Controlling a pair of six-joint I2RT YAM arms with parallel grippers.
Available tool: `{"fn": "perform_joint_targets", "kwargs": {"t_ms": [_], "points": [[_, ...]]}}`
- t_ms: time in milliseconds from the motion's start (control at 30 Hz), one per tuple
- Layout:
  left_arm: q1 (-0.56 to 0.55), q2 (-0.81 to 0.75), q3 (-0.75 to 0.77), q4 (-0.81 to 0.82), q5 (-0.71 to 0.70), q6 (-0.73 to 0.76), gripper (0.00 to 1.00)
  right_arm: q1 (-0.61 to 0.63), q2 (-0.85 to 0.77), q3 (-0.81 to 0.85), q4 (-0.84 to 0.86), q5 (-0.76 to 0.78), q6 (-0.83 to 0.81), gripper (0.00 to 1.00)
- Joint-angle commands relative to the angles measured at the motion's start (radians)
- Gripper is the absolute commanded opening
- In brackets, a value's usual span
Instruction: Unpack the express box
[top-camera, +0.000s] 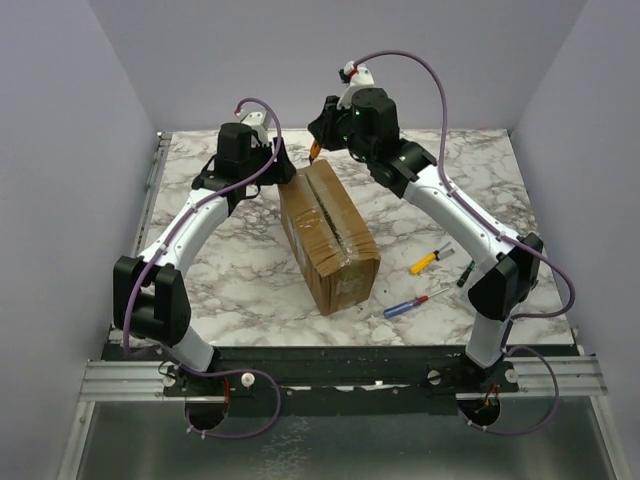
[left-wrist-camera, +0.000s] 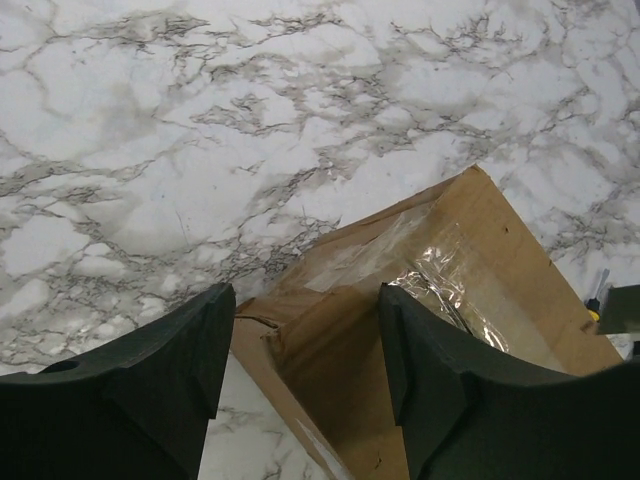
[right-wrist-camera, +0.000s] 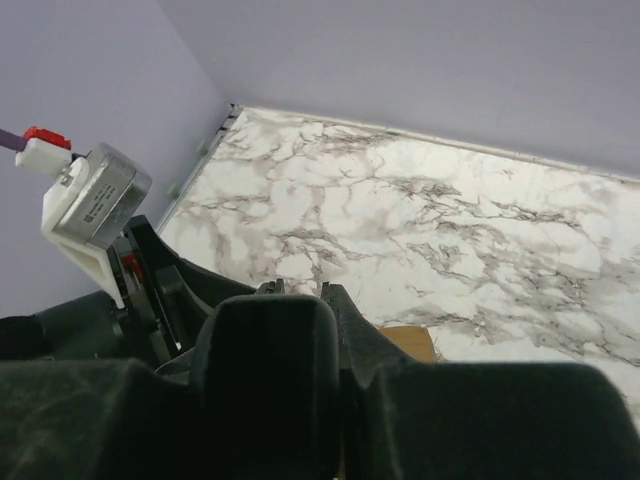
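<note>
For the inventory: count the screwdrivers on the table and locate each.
3, all right of the box: a yellow-handled one, a blue-and-red one nearer the front edge, and a dark one by the right arm, too small to confirm. Others may be hidden.

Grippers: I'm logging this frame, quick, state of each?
Left gripper: open, jaws astride the express box.
Right gripper: closed, apparently on an orange tool.

The marble table (top-camera: 230, 262) bears the express box (top-camera: 328, 235), yellow screwdriver (top-camera: 430, 261), blue screwdriver (top-camera: 408, 305) and dark tool (top-camera: 466, 272)
</note>
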Motion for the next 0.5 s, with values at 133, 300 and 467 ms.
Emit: {"fn": "perform_joint_targets", "kwargs": {"t_ms": [133,300,467], "points": [[0.009,0.004,-0.065,0.038,0.018,-0.075,0.55,0.075,0.091,0.042,0.104,0.214,-0.071,0.00],[0.009,0.016,-0.073,0.041,0.031,-0.096,0.49,0.122,0.162,0.090,0.108,0.320,-0.160,0.00],[0.011,0.037,-0.078,0.039,0.046,-0.111,0.43,0.133,0.193,0.115,0.113,0.363,-0.186,0.00]]}}
